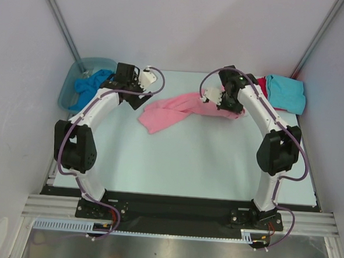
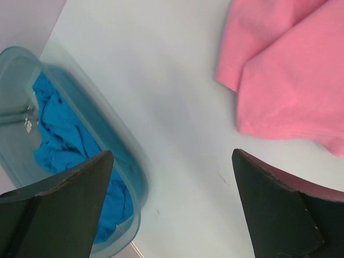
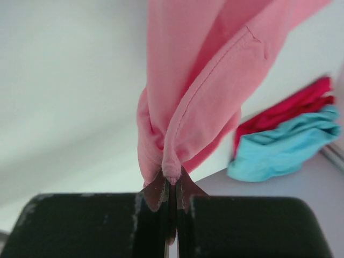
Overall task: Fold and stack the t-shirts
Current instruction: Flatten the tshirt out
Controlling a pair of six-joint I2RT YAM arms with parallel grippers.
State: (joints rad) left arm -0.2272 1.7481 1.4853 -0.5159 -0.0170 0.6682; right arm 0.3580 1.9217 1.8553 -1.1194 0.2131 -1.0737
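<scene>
A pink t-shirt (image 1: pixel 168 111) lies bunched across the table's far middle, and its right end is pinched in my right gripper (image 1: pixel 225 103), which is shut on a fold of it (image 3: pixel 171 174). The same pink t-shirt (image 2: pixel 285 70) fills the upper right of the left wrist view. My left gripper (image 1: pixel 140 87) hovers open just left of the shirt, with nothing between its fingers (image 2: pixel 75 204). A turquoise t-shirt (image 1: pixel 285 92) lies on a red t-shirt (image 1: pixel 261 85) at the far right corner. A brighter blue t-shirt (image 1: pixel 88 86) sits crumpled inside the tub.
The translucent grey-blue plastic tub (image 1: pixel 70 79) stands at the far left corner, close beside my left gripper. White walls enclose the table on three sides, with slanted metal poles (image 1: pixel 61 23) at the back corners.
</scene>
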